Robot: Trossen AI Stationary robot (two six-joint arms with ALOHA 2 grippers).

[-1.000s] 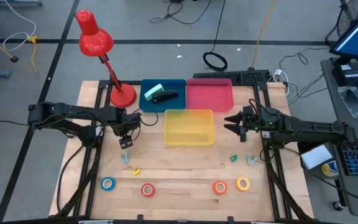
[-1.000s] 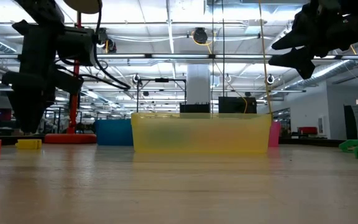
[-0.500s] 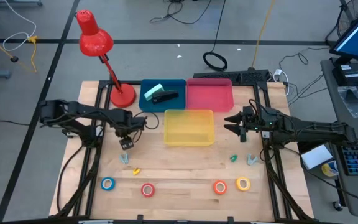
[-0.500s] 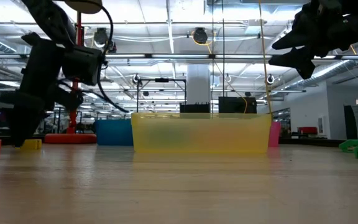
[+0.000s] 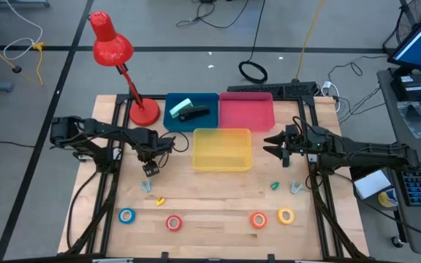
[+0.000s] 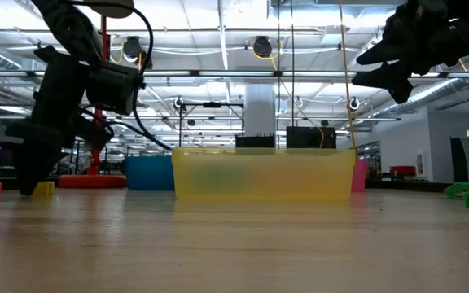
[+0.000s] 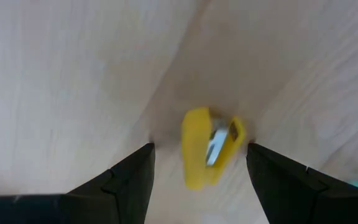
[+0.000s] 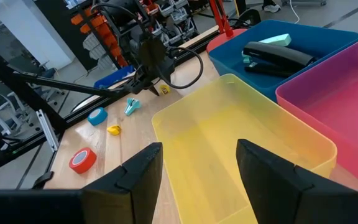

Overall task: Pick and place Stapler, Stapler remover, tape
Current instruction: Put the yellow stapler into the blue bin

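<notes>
High view shows my left gripper (image 5: 150, 169) hanging over the bench (image 5: 218, 197), left of the yellow bin (image 5: 221, 150) and short of the small things lying nearer the front edge. Over the last second the left arm's elbow has swung inward and the gripper has come lower, so I judge it is lining up on a staple remover rather than on the tape.

In the left wrist view the jaws stand apart with a yellow staple remover (image 7: 209, 146) on the bare wood between them and beyond, not touched. From above, that yellow remover (image 5: 160, 200) is hidden under my left gripper; another lies just past a pale teal one (image 5: 146, 185).

My right gripper (image 5: 270, 144) waits beside the yellow bin's right wall, unchanged from a second ago, jaws apart and holding nothing; its own camera looks into the empty yellow bin.

A black stapler (image 5: 194, 113) already lies in the blue bin (image 5: 172, 123) with a pale green one beside it. The pink bin (image 5: 246, 112) looks empty.

Four tape rolls sit in a row near the front edge: blue (image 5: 126, 215), red (image 5: 173, 222), orange (image 5: 258, 218), yellow (image 5: 285, 215). Two more staple removers, green (image 5: 275, 185) and pale (image 5: 296, 187), lie on the right. So the staplers look done; removers and tape remain.
</notes>
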